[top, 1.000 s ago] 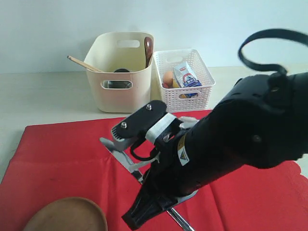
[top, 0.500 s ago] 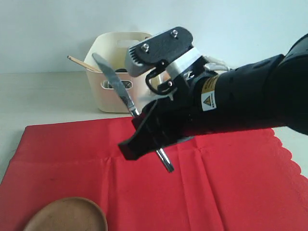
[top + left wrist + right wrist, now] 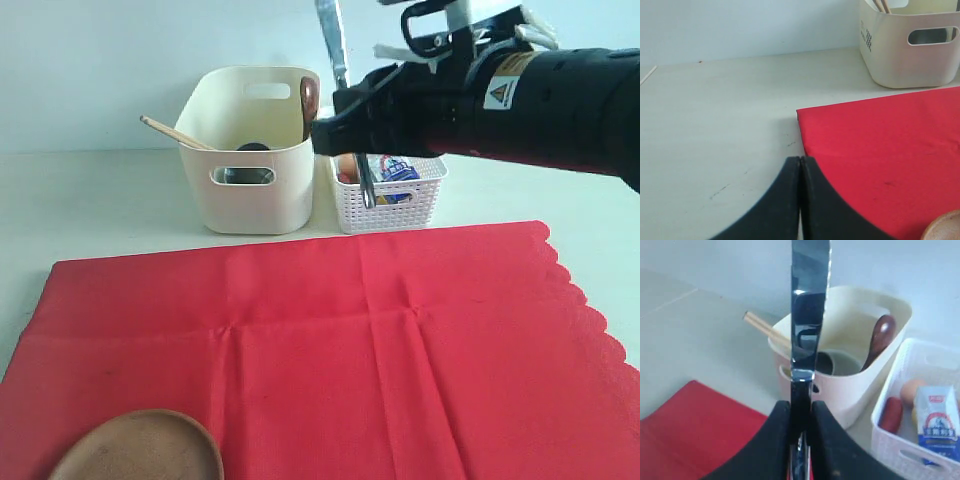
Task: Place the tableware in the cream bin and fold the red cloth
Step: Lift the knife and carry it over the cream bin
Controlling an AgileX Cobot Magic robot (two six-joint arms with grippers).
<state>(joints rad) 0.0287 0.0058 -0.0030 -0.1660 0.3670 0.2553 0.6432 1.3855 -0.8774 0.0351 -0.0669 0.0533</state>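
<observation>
Your right gripper [image 3: 801, 410] is clamped narrowly on the handle of the stiff, slick metal knife [image 3: 810, 300], its blade upright above the jaws and the tall cream plastic bin [image 3: 845, 395] just below and ahead, so it will likely swivel.

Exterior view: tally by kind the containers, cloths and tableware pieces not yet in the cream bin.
Containers: 2, tall cream plastic bin, white lattice basket.
Cloths: 1, large red fabric cloth.
Tableware outside the bin: 2, metal knife held by right gripper, brown wooden plate.
Total: 5.
</observation>
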